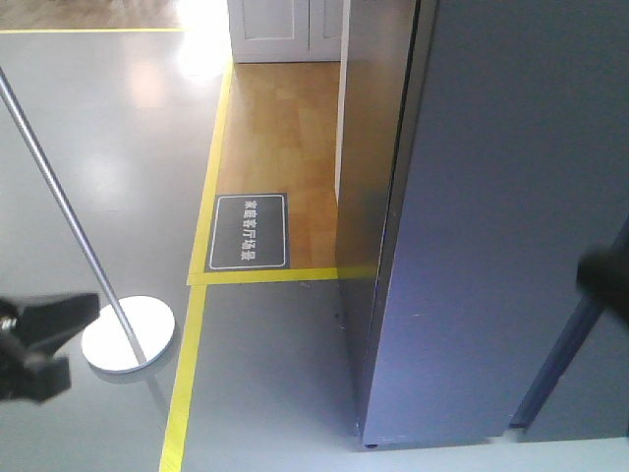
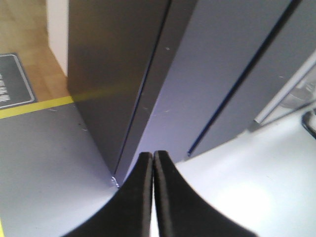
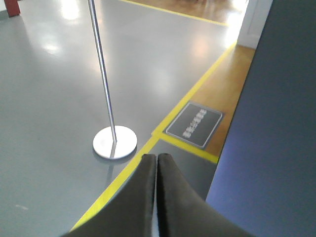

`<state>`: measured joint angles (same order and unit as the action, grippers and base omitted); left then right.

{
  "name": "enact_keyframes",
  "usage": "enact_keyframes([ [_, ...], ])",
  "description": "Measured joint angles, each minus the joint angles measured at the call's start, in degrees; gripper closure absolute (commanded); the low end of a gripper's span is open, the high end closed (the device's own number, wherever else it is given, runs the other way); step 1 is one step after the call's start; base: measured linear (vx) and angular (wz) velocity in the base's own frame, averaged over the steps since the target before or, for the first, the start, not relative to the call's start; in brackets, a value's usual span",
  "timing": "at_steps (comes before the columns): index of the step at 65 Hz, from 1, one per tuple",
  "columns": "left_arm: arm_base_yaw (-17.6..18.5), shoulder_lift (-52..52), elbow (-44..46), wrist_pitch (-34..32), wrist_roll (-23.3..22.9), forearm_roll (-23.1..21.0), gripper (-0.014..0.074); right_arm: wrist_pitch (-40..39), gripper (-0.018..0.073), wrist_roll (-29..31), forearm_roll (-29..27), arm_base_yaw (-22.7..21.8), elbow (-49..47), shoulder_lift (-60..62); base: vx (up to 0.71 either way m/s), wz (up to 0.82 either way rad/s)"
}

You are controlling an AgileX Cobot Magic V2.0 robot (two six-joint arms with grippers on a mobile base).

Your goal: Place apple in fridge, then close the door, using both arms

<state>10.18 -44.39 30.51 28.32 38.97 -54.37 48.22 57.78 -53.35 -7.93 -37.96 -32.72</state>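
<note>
1. In the exterior front-facing view the fridge (image 1: 378,187) stands at the right as a tall dark grey cabinet, its side wall picking up a warm reflection of the wooden floor (image 1: 285,147) beside it. The door (image 1: 501,216) is a broad flat grey panel lying against the cabinet front, a thin dark seam running down between them. No apple shows in any view. A blurred dark gripper part (image 1: 39,339) sits at the lower left edge; whether its jaws are apart cannot be told here. A chrome stanchion pole (image 1: 59,197) slants down to its round base (image 1: 128,334) on the grey floor, and a yellow floor line (image 1: 192,364) runs past a dark floor sign (image 1: 250,231) with white characters.

2. In the left wrist-mounted view the left gripper (image 2: 152,158) has its two black fingers pressed together, holding nothing. It hangs just before the lower corner of the fridge (image 2: 113,74), where the door (image 2: 217,74) meets the cabinet along a narrow dark gap.

3. In the right wrist-mounted view the right gripper (image 3: 156,160) also has its jaws together and empty. The door's (image 3: 276,123) plain grey face fills the right side. The stanchion base (image 3: 115,142) and floor sign (image 3: 193,125) lie on the floor to the left.
</note>
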Motion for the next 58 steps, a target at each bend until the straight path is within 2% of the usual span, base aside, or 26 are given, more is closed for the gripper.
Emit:
enact_keyframes([
  [12, 0.00, 6.65, -5.84, -2.60, 0.22, -0.05, 0.0603, -3.62, 0.0555, 0.17, 0.00, 0.00, 15.02, 11.71, 0.00, 0.00],
  [18, 0.00, 8.14, -6.43, -3.68, 0.22, -0.19, 0.0603, -4.93, 0.0555, 0.17, 0.05, 0.00, 17.92, 15.77, 0.00, 0.00],
  [58, 0.00, 8.66, -6.50, -4.18, 0.22, -0.42, 0.0603, -6.37, 0.0555, 0.17, -0.55, 0.00, 18.76, 18.90, 0.00, 0.00],
])
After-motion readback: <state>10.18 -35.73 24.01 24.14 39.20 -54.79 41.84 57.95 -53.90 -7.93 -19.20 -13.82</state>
